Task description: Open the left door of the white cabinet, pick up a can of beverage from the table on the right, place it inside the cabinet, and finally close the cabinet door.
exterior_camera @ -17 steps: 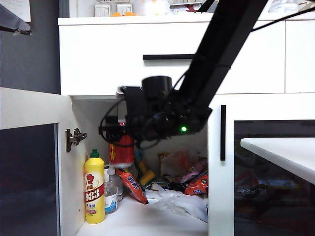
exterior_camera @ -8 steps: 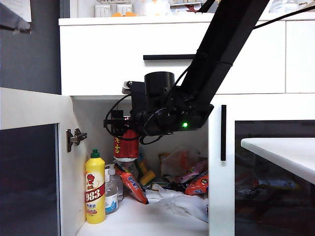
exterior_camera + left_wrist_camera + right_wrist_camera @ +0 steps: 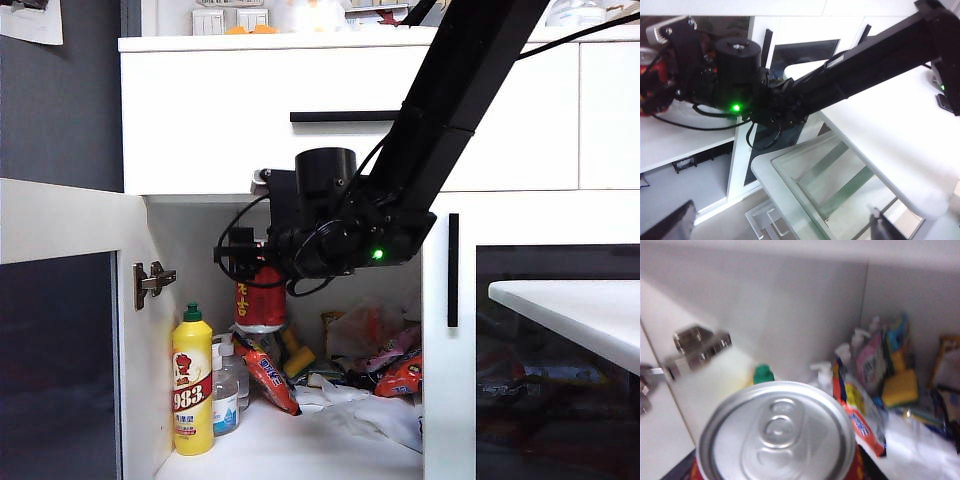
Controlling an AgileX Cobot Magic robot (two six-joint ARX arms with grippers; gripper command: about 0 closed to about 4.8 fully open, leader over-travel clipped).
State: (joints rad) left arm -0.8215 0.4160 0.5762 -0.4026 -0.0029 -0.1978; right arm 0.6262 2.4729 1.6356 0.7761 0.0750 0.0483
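Gripped upright by the right gripper (image 3: 258, 268), can (image 3: 259, 300) is held inside cabinet (image 3: 200, 120) above snack packets (image 3: 268, 378); yellow bottle (image 3: 192, 385) beside. Left gripper (image 3: 780, 227): spread, well above table height.

The right gripper (image 3: 248, 262) is mostly hidden behind its own black wrist and cables, so its fingers cannot be seen clearly. The can (image 3: 259, 303) shows only its lower part below the gripper; in the right wrist view its body is cut off by the picture's edge and the cabinet contents are blurred. The left gripper (image 3: 780, 227) shows only 2 dark fingertips at the edge. The left door (image 3: 60, 330) and the table (image 3: 575, 305) are cut off.
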